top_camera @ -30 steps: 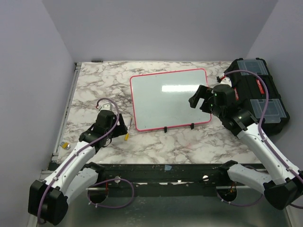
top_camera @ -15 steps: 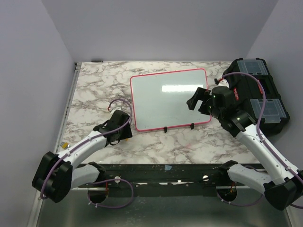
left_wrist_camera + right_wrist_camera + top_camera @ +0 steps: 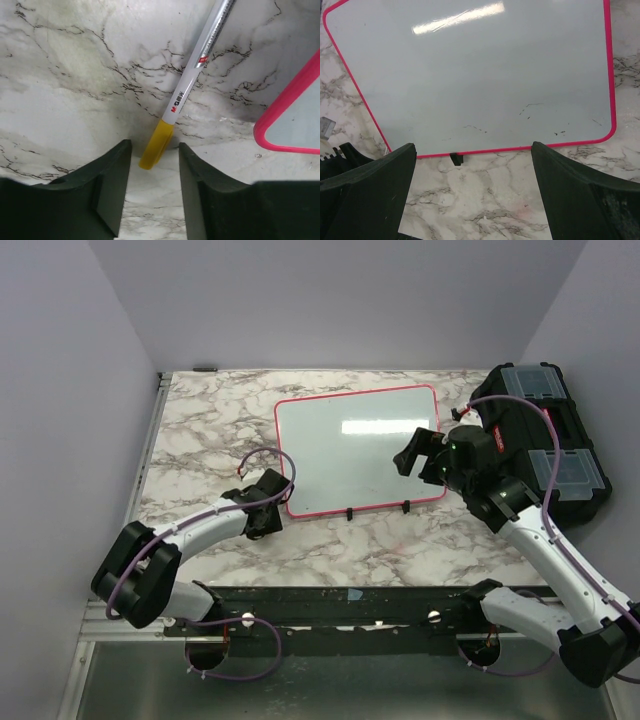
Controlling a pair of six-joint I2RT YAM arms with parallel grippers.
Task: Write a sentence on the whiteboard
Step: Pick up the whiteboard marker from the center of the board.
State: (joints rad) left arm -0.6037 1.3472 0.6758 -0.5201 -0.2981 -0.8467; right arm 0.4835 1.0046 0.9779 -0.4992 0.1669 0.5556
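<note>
Marble counter (image 3: 200, 430): carries whiteboard (image 3: 350, 450), marker (image 3: 192, 75).
Whiteboard: pink-rimmed, lying flat.
Left tool (image 3: 153, 150): open, marker's yellow end between fingers.
Right tool (image 3: 472, 150): open, over whiteboard's near edge.

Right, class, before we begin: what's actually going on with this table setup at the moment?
Two robot arms are getting ready to write on a whiteboard. The left gripper is open and low over the table, with the yellow end of a marker just between its fingertips. The marker lies beside the board's left edge and is not gripped yet. The right gripper is open too, hovering over the board's near right part and holding nothing. No writing shows on the board.
</note>
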